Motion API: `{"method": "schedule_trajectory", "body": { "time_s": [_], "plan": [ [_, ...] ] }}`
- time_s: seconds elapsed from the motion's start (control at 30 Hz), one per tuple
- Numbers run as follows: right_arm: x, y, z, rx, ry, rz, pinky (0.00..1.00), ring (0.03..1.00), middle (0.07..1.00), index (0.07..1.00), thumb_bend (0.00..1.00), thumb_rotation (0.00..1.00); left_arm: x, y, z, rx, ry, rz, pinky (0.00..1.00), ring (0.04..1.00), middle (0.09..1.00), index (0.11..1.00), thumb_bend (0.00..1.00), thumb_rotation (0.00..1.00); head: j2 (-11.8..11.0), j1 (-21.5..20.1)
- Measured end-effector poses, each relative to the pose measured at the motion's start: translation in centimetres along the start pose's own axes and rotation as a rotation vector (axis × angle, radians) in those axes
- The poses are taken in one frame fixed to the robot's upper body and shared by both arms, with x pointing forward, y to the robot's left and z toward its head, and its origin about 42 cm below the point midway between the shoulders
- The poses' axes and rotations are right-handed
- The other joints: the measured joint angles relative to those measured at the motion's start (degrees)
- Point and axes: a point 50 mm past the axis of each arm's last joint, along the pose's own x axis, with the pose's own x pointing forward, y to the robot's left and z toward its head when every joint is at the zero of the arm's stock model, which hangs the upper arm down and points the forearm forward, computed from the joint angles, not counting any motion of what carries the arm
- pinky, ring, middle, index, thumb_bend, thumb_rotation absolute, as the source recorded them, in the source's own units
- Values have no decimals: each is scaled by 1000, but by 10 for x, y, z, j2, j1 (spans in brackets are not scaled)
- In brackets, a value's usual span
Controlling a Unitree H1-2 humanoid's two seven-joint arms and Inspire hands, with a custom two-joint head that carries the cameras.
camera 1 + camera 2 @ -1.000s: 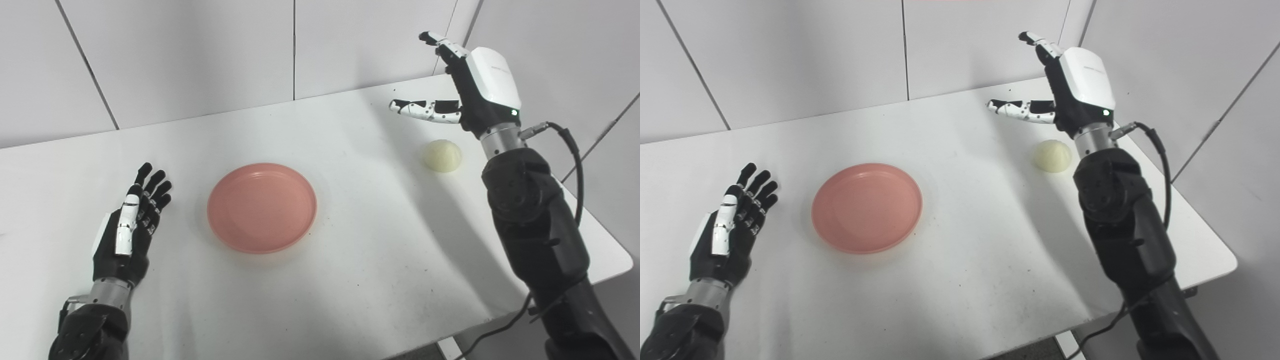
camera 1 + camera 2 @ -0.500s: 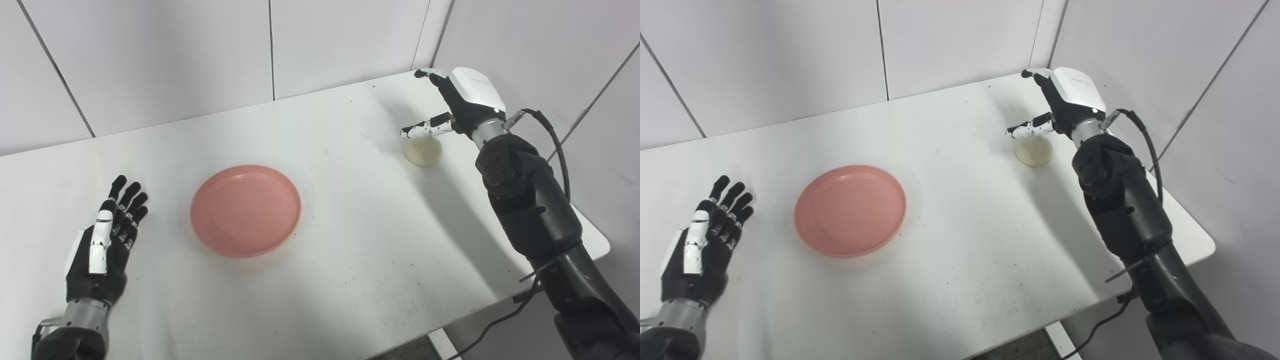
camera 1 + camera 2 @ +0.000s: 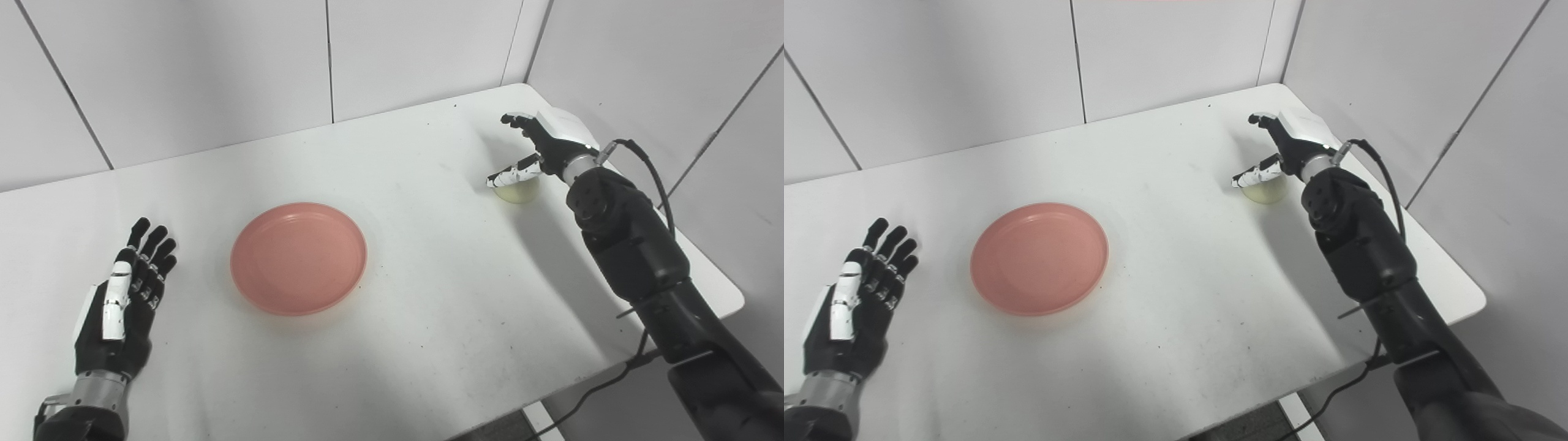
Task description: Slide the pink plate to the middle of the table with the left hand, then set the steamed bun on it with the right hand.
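Pink plate point(image 3: 299, 258) sits near the middle of the white table point(image 3: 429, 294), so the sliding step looks done and the job now is to pick up the steamed bun point(image 3: 518, 191), which lies far off near the table's right back corner. Next, I think the right hand point(image 3: 542, 149) must come down and close softly around the bun; it hangs over it with fingers spread wide and the thumb point(image 3: 511, 174) right above it, holding nothing. Off to the side, the left hand point(image 3: 122, 300) rests flat and open, well apart from the plate.

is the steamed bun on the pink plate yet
No, the steamed bun sits on the table beneath the right hand, well apart from the empty pink plate.
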Motion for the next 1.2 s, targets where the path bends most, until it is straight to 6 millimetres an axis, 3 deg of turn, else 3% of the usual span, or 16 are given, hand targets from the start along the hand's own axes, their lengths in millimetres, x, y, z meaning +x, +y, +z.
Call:
{"method": "schedule_trajectory", "body": {
  "time_s": [0.53, 1.2],
  "plan": [
    [4, 12, -9, 4, 55, 65, 712, 858, 913, 865, 831, 318, -9, 1, 1, -7, 2, -12, 987, 960, 963, 967, 363, 1000, 10, -4],
    [8, 8, -14, -98, 109, 119, 690, 815, 854, 833, 832, 296, -14, 2, 3, -7, 11, -14, 989, 963, 967, 974, 361, 1000, 19, -5]
  ]
}}
